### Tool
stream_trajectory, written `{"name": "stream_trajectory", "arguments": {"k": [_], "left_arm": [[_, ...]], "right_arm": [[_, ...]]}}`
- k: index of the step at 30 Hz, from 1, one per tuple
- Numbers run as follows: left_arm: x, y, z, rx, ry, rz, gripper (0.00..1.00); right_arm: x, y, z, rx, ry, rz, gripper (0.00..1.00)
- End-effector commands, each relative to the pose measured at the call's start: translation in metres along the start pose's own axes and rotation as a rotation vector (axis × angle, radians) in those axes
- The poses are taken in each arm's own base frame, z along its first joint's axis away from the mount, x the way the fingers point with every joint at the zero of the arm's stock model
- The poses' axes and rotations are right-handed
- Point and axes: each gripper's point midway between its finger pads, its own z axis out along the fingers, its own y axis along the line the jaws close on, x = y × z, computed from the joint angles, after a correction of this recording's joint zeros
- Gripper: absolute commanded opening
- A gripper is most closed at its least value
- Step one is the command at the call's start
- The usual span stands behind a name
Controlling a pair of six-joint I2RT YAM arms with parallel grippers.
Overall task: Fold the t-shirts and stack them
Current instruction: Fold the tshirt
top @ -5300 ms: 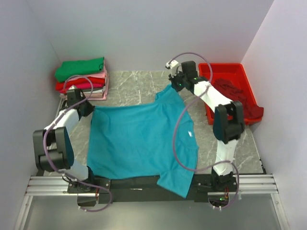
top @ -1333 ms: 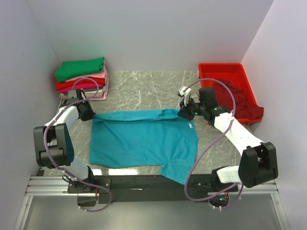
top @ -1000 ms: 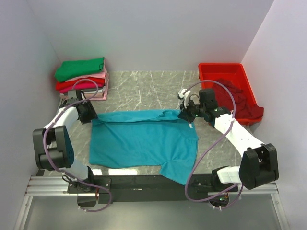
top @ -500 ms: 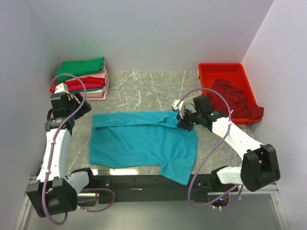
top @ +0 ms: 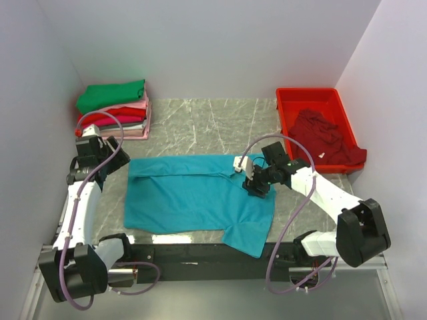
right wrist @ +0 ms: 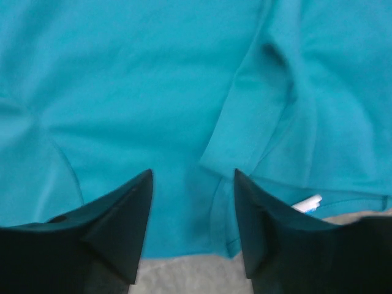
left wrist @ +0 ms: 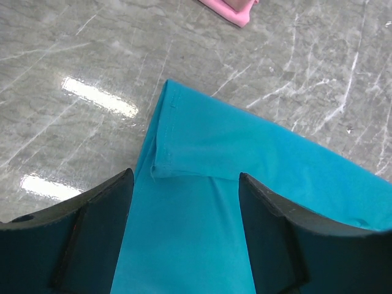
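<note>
A teal-blue t-shirt (top: 193, 197) lies spread on the marble table, its far edge folded toward me in a band. My left gripper (top: 107, 160) hovers open just left of the shirt's far-left corner. In the left wrist view the left gripper (left wrist: 185, 177) has that folded corner (left wrist: 184, 147) under its open jaws, with nothing held. My right gripper (top: 255, 188) stands open over the shirt's right side. The right wrist view shows the right gripper (right wrist: 193, 177) above a cloth fold (right wrist: 245, 122), gripping nothing. A dark maroon t-shirt (top: 327, 137) lies crumpled in the tray.
A stack of folded shirts (top: 115, 110), green on top over pink, red and grey, sits at the far left. The red plastic tray (top: 287, 107) stands at the far right. Side walls close in on both sides. A white label (right wrist: 306, 203) shows near the shirt's edge.
Both grippers have let go of the shirt's folded far edge. The left one opened and drew back to the left; the right one opened and moved nearer over the shirt.
</note>
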Motion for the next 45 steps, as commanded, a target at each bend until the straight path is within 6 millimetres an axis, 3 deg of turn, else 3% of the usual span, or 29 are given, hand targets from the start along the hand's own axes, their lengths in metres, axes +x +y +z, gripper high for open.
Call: {"name": "stream_trajectory", "arguments": {"k": [1, 5, 6, 8, 12, 14, 15, 21, 28, 31, 35, 40, 45], "left_arm": [[-0.009, -0.009, -0.009, 0.054, -0.044, 0.022, 0.74], [-0.011, -0.015, -0.014, 0.087, -0.060, 0.025, 0.74], [-0.013, -0.016, -0.015, 0.090, -0.067, 0.026, 0.74], [-0.014, -0.017, -0.016, 0.094, -0.072, 0.029, 0.74], [-0.015, -0.021, -0.018, 0.112, -0.077, 0.036, 0.73], [-0.016, -0.021, -0.019, 0.116, -0.081, 0.036, 0.73], [-0.016, -0.022, -0.019, 0.121, -0.080, 0.036, 0.73], [-0.016, -0.026, -0.018, 0.143, -0.076, 0.040, 0.73], [-0.015, -0.029, -0.016, 0.160, -0.067, 0.039, 0.72], [-0.015, -0.029, -0.015, 0.160, -0.063, 0.040, 0.72], [-0.015, -0.031, -0.016, 0.167, -0.065, 0.042, 0.72], [-0.015, -0.031, -0.016, 0.170, -0.062, 0.040, 0.72], [-0.015, -0.031, -0.016, 0.171, -0.065, 0.040, 0.72]], "right_arm": [[0.013, 0.008, -0.017, -0.019, 0.062, -0.088, 0.63], [-0.016, -0.018, -0.027, 0.076, -0.024, 0.001, 0.71], [-0.026, -0.033, -0.022, 0.086, -0.033, 0.036, 0.71], [-0.033, -0.040, -0.011, 0.051, -0.022, 0.127, 0.71], [-0.034, -0.064, 0.024, -0.017, 0.025, 0.161, 0.70], [-0.030, -0.066, 0.036, -0.056, 0.051, 0.161, 0.70], [-0.036, -0.070, 0.035, -0.065, 0.042, 0.140, 0.69], [-0.029, -0.080, 0.051, -0.084, 0.113, 0.116, 0.69], [-0.029, -0.069, 0.070, -0.115, 0.151, 0.108, 0.56], [-0.032, -0.063, 0.071, -0.123, 0.162, 0.091, 0.45], [-0.045, -0.052, 0.063, -0.127, 0.155, 0.065, 0.19], [-0.053, -0.039, 0.058, -0.136, 0.166, 0.048, 0.09], [-0.062, -0.005, 0.064, -0.206, 0.192, 0.049, 0.00]]}}
